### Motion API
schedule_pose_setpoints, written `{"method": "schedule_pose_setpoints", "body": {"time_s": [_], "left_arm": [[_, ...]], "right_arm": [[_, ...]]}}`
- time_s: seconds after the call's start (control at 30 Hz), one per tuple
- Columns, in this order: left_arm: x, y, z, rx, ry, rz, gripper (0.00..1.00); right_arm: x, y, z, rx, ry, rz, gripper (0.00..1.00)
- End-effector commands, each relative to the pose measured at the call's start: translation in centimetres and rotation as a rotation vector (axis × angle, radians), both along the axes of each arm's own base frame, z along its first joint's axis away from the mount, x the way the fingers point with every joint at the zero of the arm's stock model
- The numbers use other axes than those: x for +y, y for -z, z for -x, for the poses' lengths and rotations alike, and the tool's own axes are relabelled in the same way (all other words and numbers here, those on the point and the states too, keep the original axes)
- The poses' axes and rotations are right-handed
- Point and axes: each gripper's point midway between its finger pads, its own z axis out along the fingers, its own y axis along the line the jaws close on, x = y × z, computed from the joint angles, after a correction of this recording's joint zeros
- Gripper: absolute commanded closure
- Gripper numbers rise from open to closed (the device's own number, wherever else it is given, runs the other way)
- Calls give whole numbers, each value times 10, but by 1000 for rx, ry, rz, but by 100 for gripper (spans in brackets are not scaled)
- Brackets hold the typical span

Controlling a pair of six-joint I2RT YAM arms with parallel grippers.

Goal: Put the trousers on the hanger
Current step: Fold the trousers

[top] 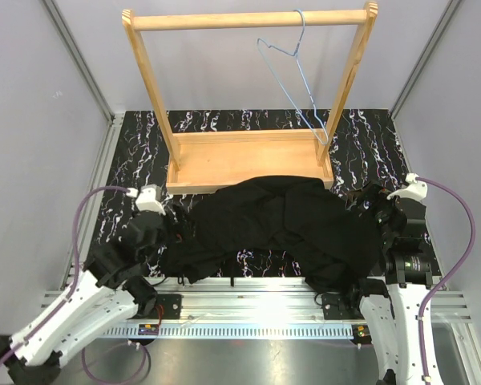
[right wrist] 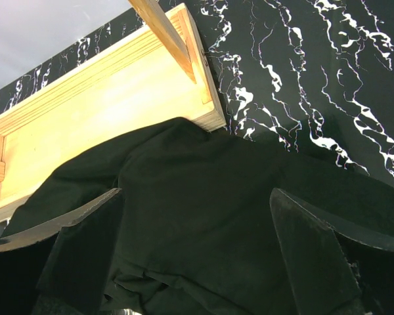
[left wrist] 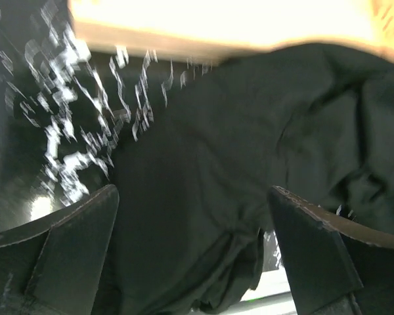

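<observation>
nothing hung yet: trousers (top: 280, 228) heaped on the surface (top: 385, 144), hanger (top: 310, 98) bare on rack (top: 248, 20), left pincer (left wrist: 194, 190) and right pincer (right wrist: 196, 191) spread empty.

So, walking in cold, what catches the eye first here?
The black trousers lie crumpled across the near half of the marbled table, with their far edge lapping onto the base of the wooden rack. A thin light-blue hanger hangs from the rack's top bar, near its right end. The left gripper and right gripper are open, one at each end of the trousers.
</observation>
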Motion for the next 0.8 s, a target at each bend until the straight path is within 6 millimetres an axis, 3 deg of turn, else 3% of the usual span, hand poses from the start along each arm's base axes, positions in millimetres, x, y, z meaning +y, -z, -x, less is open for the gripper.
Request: {"method": "schedule_pose_setpoints", "body": {"time_s": [0.0,0.1,0.2,0.37,0.5,0.6,0.77], "left_arm": [[-8,23,2,43,-90,1,1],[-10,30,7,39,-135,12,1],[0,42,12,33,-219,30,1],[20,80,22,92,-320,-32,1],[19,98,26,123,-332,-56,1],[14,102,27,124,-325,-76,2],[11,97,27,108,-312,-91,39]], "right_arm": [[5,-12,-3,-38,-26,-2,0],[5,-12,-3,-40,-26,0,0],[6,-11,-4,-35,-37,-4,0],[6,-10,-4,-35,-36,-6,0],[7,-10,-4,-34,-40,-5,0],[6,-10,-3,-34,-37,-4,0],[6,-10,-4,-32,-33,-6,0]]}}
